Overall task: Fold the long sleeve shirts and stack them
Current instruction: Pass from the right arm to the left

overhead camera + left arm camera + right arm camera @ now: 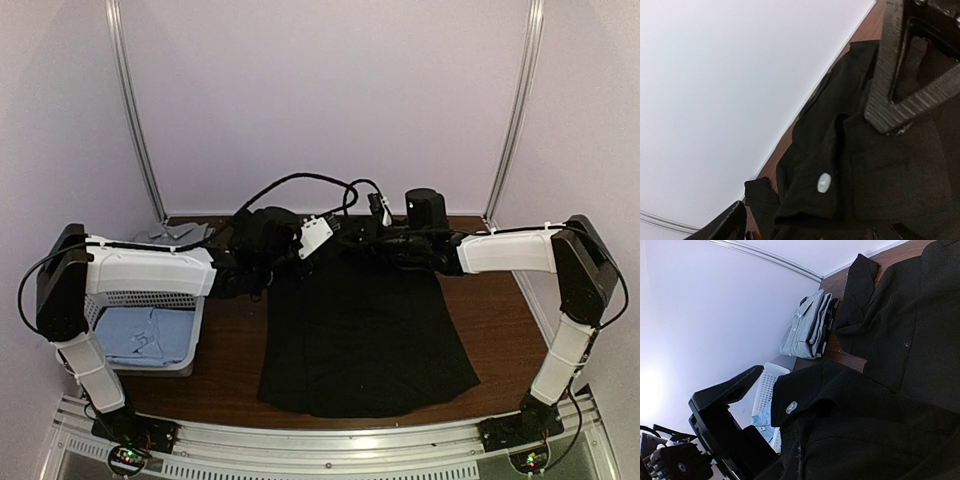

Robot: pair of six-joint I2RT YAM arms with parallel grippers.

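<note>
Two arms at twelve o'clock: left gripper [288, 250] spread wide, right gripper [386, 247] also open, over the black shirt [365, 340]; limp cloth, likely best taken at shoulders.

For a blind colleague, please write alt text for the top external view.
A large black shirt lies spread on a brown table, with the left arm and right arm reaching over its far end. At left, a white lattice basket holds a light blue shirt.

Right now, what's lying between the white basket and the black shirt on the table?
Nothing: the top view shows only bare wooden table between the white basket and the black shirt.
</note>
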